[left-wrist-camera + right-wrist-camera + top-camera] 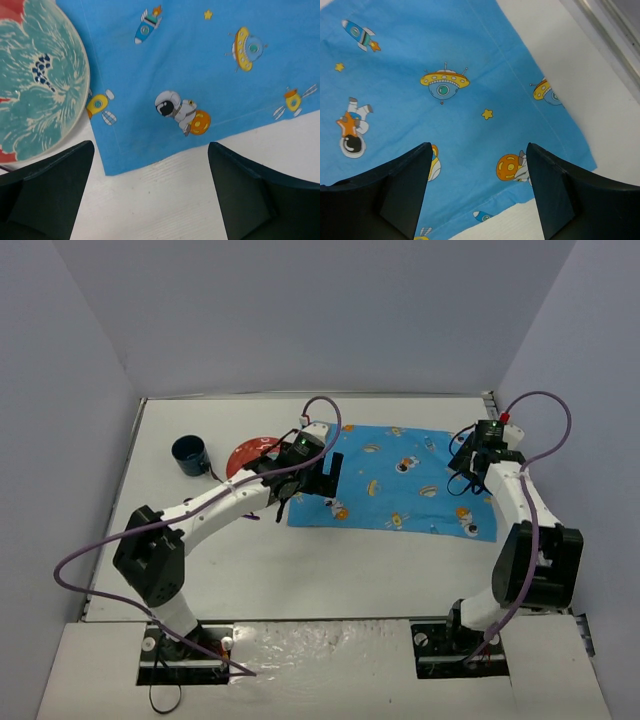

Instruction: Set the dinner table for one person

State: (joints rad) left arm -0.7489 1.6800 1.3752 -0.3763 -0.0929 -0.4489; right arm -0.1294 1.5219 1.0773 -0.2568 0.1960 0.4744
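Matte white and far bigger than anything on it, the large rectangular desk [300, 570] with thin metal edge rails fills the top view and carries every item. A bright-blue cartoon-print cloth mat [400, 480] is spread flat near its middle, its long axis running left to right. The left end effector [305, 478] is held over the mat's near left corner, the right end effector [468, 468] over its right edge. A round red-and-teal plate [245, 452] is seen just left of the left end effector, partly hidden by that arm. A dark blue cup [190, 455] stands further left. Both are well apart from the right arm, so the left arm is judged the nearer for fetching them.

From the left wrist, the fingers [45, 195] are seen spread wide with nothing between them, only the mat corner and bare desk below. The plate [40, 75] lies up and to the left, its rim at the mat's left hem; whether it overlaps the cloth cannot be told.

From the right wrist, the fingers [570, 195] are likewise parted and empty above the mat's near right corner, with bare desk beyond.
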